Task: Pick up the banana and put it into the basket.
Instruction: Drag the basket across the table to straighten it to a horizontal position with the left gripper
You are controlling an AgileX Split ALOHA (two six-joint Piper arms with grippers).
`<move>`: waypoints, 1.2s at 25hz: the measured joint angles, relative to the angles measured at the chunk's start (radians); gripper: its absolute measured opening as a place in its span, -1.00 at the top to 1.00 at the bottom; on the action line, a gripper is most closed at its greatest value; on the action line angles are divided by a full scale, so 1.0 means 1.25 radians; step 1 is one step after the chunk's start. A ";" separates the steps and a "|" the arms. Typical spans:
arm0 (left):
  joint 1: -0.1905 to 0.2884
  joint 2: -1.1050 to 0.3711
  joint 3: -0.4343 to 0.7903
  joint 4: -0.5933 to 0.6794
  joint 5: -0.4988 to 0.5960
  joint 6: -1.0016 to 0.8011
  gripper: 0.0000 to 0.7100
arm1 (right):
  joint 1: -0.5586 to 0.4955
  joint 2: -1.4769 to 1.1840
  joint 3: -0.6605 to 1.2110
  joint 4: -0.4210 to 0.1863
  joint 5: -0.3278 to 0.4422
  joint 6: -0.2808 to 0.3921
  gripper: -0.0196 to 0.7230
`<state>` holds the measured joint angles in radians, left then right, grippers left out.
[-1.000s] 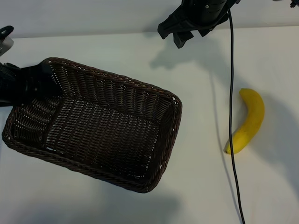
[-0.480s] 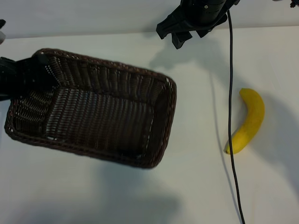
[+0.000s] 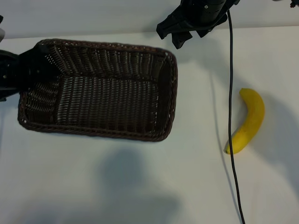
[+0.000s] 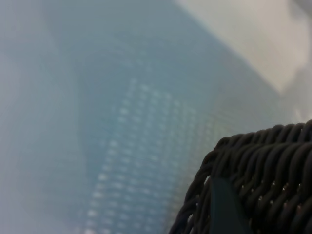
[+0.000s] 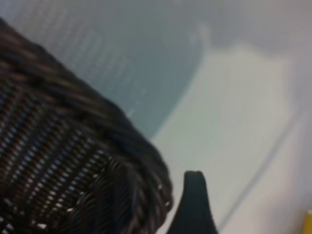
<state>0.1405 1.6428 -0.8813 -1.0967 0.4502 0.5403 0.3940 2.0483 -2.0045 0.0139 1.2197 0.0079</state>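
1. Basket (image 3: 100, 100): dark brown wicker, rectangular, at the left half of the white worktop (image 3: 140, 186); long axis runs left to right; it looks raised, at least at its near side; nothing lies inside it.
2. Left hand (image 3: 28, 74): at the basket's left end, dark fingers clamped over the rim; jaws part-spread to the width of the wicker wall; in the left wrist view one finger (image 4: 226, 207) lies against the woven rim.
3. Right hand (image 3: 180, 35): hangs above the far edge of the worktop, just beyond the basket's far-right corner; jaws wide, holding nothing; right wrist view shows one fingertip (image 5: 194, 204) beside the basket's corner, apart from it.
4. Banana (image 3: 247, 121): bright yellow, curved, flat on the worktop at the right, well apart from the basket; untouched by either hand.
5. Black cable (image 3: 230, 116): runs from the right arm toward the near edge, passing across the banana's near end.
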 joint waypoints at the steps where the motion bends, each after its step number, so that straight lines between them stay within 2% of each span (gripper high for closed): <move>1: -0.001 0.008 -0.007 -0.012 -0.003 0.004 -0.19 | 0.000 0.000 0.000 0.000 0.000 0.000 -0.53; 8: -0.036 0.064 -0.053 -0.036 -0.018 0.009 -0.19 | 0.000 0.000 0.000 0.000 0.000 0.000 -0.53; 17: -0.103 0.128 -0.074 -0.061 -0.077 0.008 -0.19 | 0.000 0.000 0.000 0.000 0.000 0.000 -0.53; 30: -0.111 0.141 -0.074 -0.085 -0.112 -0.026 -0.19 | 0.000 0.000 0.000 0.000 0.000 0.000 -0.53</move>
<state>0.0015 1.8186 -0.9734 -1.2035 0.3096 0.5081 0.3940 2.0483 -2.0045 0.0142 1.2197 0.0079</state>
